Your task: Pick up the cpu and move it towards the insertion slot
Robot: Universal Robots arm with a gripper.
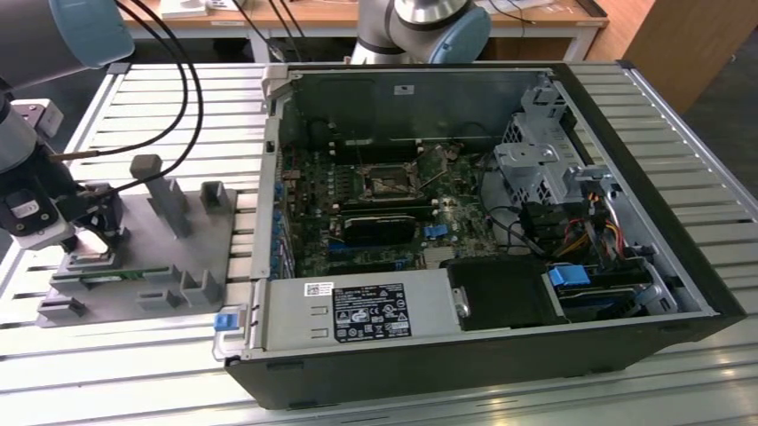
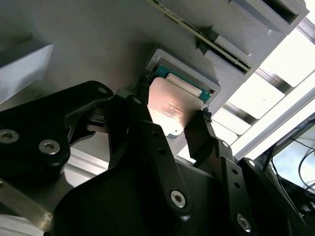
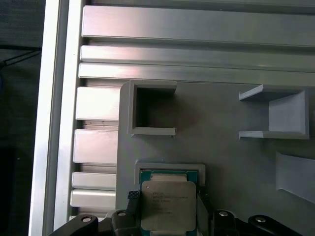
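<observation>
Cpu point(image 3: 168, 204), clamped at two opposite edges by the black jaws, sits in a square recess point(image 3: 147, 168) in the grey fixture point(image 3: 221, 152); slot point(image 1: 388, 182) lies well apart.

End effector point(image 2: 173, 105) grips cpu point(image 2: 171, 112) by 2 edges in grey fixture's point(image 2: 98, 42) recess point(image 2: 163, 55).

I log one slatted metal worktop point(image 1: 106, 373): grey plastic fixture point(image 1: 201, 253) at exterior view's left, open computer case point(image 1: 474, 364) centre-right.
</observation>
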